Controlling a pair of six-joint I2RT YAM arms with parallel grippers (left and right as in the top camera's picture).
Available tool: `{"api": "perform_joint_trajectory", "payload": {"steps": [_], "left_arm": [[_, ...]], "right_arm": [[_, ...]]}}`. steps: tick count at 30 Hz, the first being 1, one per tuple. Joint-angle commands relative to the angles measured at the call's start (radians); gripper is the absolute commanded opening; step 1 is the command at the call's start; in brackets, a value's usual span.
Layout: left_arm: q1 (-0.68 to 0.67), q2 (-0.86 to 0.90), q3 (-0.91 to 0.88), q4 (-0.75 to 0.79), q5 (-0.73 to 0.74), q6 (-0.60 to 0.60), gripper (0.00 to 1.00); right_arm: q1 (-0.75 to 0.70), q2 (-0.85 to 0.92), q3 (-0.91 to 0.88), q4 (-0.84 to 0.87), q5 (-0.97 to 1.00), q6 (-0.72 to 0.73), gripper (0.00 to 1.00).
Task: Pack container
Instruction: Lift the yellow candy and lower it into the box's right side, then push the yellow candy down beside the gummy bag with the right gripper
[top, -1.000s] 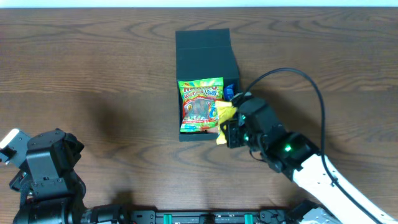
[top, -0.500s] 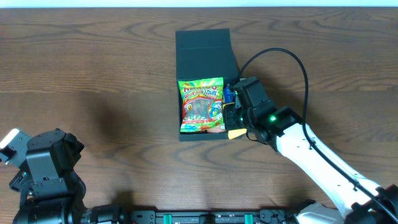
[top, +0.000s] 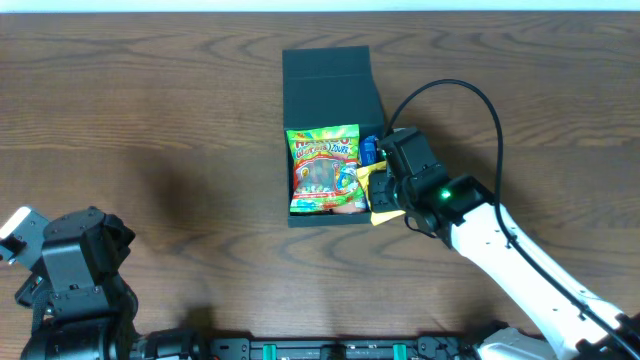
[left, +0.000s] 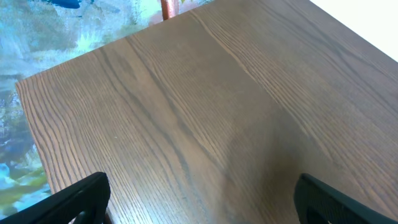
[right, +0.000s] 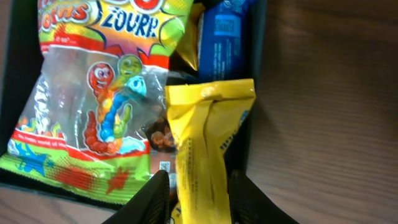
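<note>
The container (top: 328, 85) lies near the middle of the table (top: 150, 120), open, with its flap lid folded back on the far side from the robot. It looks like thin, matte cardboard, so I judge it light and fairly stiff, and not slippery, though a wall could bend under a hard squeeze. With snacks inside, it may slide if it is pushed from one side. The best place to take hold of it seems the free edge of the flap for closing, or one side wall for steadying. Inside it, a bright gummy packet (top: 323, 170) fills the left part, and on it I can read "ZOURR". The rest of its print is too small for me. A blue packet (right: 225, 31) stands along the right wall, its writing too blurred to read. The right gripper (right: 199, 199) has its fingers closed narrowly on a yellow packet (right: 205, 137), which hangs over the right wall of the box, not fully inside. The left gripper (left: 205, 205) hangs over bare wood near the front left corner, spread wide and holding nothing.
</note>
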Motion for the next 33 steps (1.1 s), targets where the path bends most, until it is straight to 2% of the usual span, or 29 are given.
{"api": "perform_joint_trajectory", "payload": {"steps": [1, 16, 17, 20, 21, 29, 33], "left_arm": [[0.007, -0.001, 0.010, -0.003, -0.011, -0.011, 0.95], [0.007, -0.001, 0.010, -0.003, -0.011, -0.011, 0.95], [0.007, -0.001, 0.010, -0.003, -0.011, -0.011, 0.95], [0.007, -0.001, 0.010, -0.003, -0.011, -0.011, 0.95], [0.007, -0.001, 0.010, -0.003, -0.011, -0.011, 0.95], [0.007, -0.001, 0.010, -0.003, -0.011, -0.011, 0.95], [0.007, -0.001, 0.010, -0.003, -0.011, -0.011, 0.95]], "right_arm": [[-0.003, -0.012, 0.034, -0.023, 0.039, -0.037, 0.33], [0.042, 0.076, 0.034, -0.038, 0.051, -0.048, 0.32], [0.045, 0.085, 0.034, -0.034, 0.055, -0.048, 0.29], [0.047, 0.090, 0.034, -0.028, 0.071, -0.048, 0.11], [0.047, 0.089, 0.034, -0.024, 0.072, -0.048, 0.09], [0.047, 0.089, 0.039, 0.011, 0.076, -0.048, 0.01], [0.047, 0.087, 0.063, 0.049, 0.098, -0.035, 0.02]]}}
